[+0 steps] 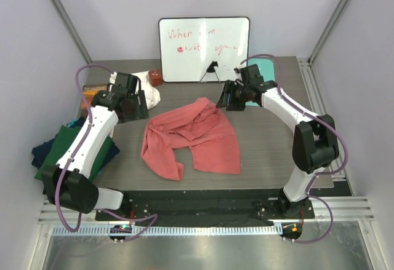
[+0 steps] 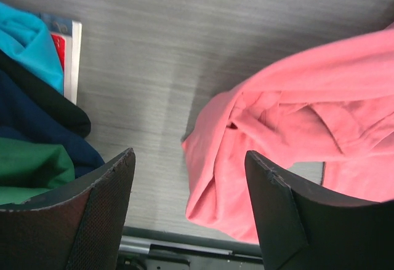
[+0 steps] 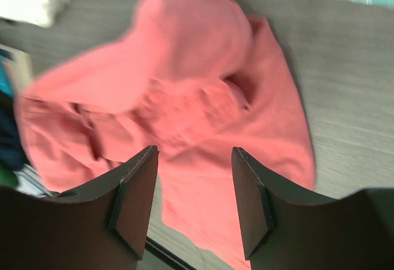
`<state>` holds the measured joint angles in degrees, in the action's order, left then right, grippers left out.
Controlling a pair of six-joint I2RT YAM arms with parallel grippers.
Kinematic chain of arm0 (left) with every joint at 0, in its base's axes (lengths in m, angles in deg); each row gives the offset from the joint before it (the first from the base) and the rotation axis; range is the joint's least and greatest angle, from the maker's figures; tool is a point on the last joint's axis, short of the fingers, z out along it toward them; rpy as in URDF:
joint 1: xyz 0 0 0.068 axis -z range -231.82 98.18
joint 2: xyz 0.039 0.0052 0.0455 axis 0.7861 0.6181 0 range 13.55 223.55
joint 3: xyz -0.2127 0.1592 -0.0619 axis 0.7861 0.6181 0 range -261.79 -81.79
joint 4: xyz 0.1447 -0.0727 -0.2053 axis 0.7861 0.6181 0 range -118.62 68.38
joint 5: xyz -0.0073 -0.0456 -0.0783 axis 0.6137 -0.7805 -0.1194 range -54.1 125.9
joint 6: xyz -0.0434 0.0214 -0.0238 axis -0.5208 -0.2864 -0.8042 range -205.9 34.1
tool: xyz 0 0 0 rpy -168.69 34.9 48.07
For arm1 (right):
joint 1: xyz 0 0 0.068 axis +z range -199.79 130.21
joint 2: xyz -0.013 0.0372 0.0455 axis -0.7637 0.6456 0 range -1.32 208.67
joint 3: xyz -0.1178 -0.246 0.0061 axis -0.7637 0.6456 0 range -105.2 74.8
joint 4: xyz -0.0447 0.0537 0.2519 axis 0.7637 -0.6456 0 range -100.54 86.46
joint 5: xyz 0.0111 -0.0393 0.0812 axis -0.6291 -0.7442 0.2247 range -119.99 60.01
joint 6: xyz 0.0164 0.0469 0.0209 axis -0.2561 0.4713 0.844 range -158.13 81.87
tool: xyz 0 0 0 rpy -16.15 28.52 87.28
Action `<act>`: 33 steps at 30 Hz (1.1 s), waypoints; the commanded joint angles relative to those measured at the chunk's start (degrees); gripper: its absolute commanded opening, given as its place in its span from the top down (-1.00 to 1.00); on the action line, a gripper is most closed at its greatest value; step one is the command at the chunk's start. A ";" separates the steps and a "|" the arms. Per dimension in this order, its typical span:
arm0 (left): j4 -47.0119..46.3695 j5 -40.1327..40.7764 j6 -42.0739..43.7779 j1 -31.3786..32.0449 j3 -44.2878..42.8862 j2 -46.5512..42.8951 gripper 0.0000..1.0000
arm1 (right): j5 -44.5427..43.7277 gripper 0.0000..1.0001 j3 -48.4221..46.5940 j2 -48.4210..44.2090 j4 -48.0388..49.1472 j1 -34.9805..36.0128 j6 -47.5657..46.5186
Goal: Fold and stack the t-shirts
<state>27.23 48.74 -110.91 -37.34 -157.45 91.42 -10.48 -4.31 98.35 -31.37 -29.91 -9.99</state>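
Lying crumpled in the middle of the table, the salmon-pink t-shirt is sitting between the 2 arms, and the coming move is hanging on that. The left gripper is hovering just off the shirt's far-left edge, so the cloth is lying to its right. The right gripper is hovering by the far-right corner, with the cloth spreading left and toward the near edge from it. Both are standing with jaws apart, gripping nothing.

The heap is running roughly from a narrow bunched end at the back to a wider end at the front, though the folds are making any true long axis hard to call. I am judging the right arm a touch nearer the cloth, but not by much.

The dark green t-shirt and a navy one are waiting at the left edge, apart from the pink one and partly under the left arm. No collar, label or clear sleeve is showing on the pink shirt. The right wrist view is smearing with blur, and the arm is hiding how many shirts are making up that pile.
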 commanded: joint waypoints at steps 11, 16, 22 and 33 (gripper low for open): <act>-0.66 -3.87 -1.09 -0.33 2.09 -1.40 -0.33 | -0.96 -0.14 1.42 6.67 -1.70 1.13 -5.99; -0.66 -4.40 -1.18 -0.33 2.97 -1.58 -0.33 | -1.23 -0.14 0.10 9.48 -0.82 2.44 -5.99; -1.10 -5.46 -1.44 -0.33 4.55 -2.72 -0.33 | -3.68 -0.13 -2.71 11.85 0.32 4.02 -5.38; -1.45 -5.90 -1.70 -0.33 6.93 -4.04 -0.32 | -5.53 -0.12 -6.14 14.93 0.41 4.38 -5.38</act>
<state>27.32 43.54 -112.44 -37.34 -150.93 89.21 -14.24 -7.70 112.32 -32.31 -25.59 -15.06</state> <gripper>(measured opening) 0.661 0.565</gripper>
